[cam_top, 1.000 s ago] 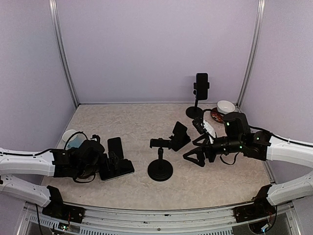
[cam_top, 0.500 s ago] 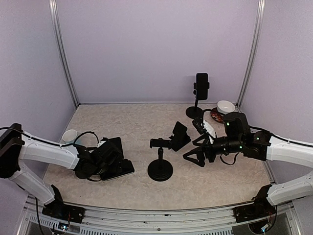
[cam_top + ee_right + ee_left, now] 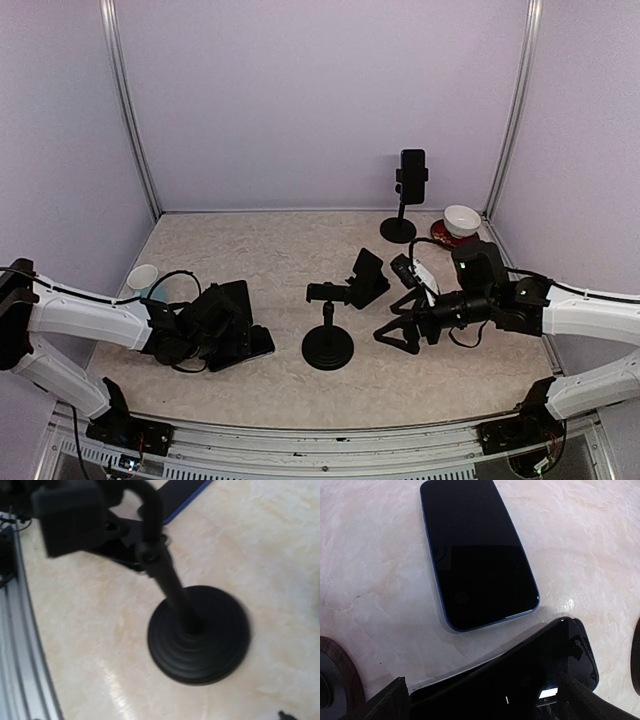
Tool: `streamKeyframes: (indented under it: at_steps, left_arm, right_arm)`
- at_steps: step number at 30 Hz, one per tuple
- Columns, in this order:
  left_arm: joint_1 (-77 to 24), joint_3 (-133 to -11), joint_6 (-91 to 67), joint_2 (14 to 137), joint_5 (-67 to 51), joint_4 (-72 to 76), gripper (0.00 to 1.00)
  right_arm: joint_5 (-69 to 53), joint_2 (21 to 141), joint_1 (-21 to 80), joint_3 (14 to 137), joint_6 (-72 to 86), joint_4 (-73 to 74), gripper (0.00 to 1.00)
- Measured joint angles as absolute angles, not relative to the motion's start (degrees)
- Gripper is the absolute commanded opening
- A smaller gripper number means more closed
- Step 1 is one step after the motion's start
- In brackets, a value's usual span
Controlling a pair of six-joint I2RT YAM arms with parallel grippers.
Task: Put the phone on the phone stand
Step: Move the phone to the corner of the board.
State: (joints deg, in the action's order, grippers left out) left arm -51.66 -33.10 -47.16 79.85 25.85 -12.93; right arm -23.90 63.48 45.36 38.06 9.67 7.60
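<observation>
Top view: the left arm lies low along the bench. The left end effector is at a flat phone, and its gap is wide open. The right arm reaches inward. The right end effector is spread wide and empty, near the middle phone stand. There are two stands; the far stand clamps another phone.
Left wrist: two phones, screens up.
Right wrist: one stand.

A white bowl sits on a red coaster on the bench, well beyond the right end effector and off to its right. A white cup stands left of the left end effector, slightly farther back.
</observation>
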Motion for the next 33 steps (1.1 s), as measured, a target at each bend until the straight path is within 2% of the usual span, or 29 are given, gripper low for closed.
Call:
streamKeyframes:
  at_steps: [7,16,33]
  left_arm:
    - [-52.1,-31.8,-48.2,78.2,23.4,-11.1,0.99]
    - [-54.2,-31.0,-50.1,78.0,22.7,-9.3,0.99]
    - [-58.8,-30.7,-52.8,77.2,22.8,-8.6,0.99]
  right_arm:
    - [-26.1,64.8,49.0,36.3,13.6,4.1,1.00]
    - [-26.2,72.2,56.0,34.9,19.7,-1.5,1.00]
    - [-27.1,78.3,58.0,31.3,30.5,-13.6,1.00]
